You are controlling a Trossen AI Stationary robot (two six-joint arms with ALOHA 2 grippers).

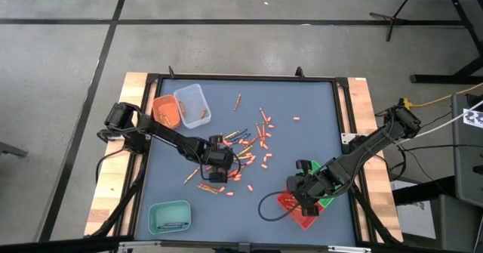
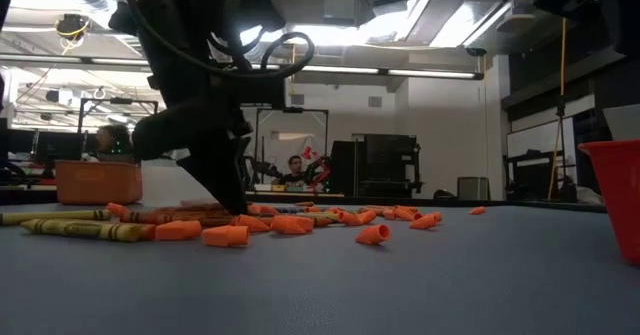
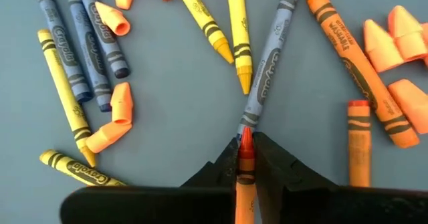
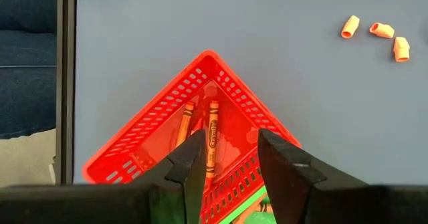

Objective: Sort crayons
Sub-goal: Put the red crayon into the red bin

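L gripper point(image 3: 245, 158) down mid-table in the crayon scatter point(image 1: 253, 143), fingers pinched tight on an orange-red crayon point(image 3: 245, 177). R gripper point(image 4: 231, 158) over the red tray point(image 4: 150, 147), fingers apart, holding nothing; two crayons inside.

A grey concrete floor point(image 1: 226, 49) crossed by dark seam lines surrounds the table point(image 1: 317, 117), whose blue-grey top sits in a black frame edged with pale wood. Black stand legs point(image 1: 411, 7) rest on the floor beyond it. Across the table, long ceiling lights point(image 2: 400, 72) hang over white walls, dark cabinets point(image 2: 385, 165) and a seated person point(image 2: 294, 172).
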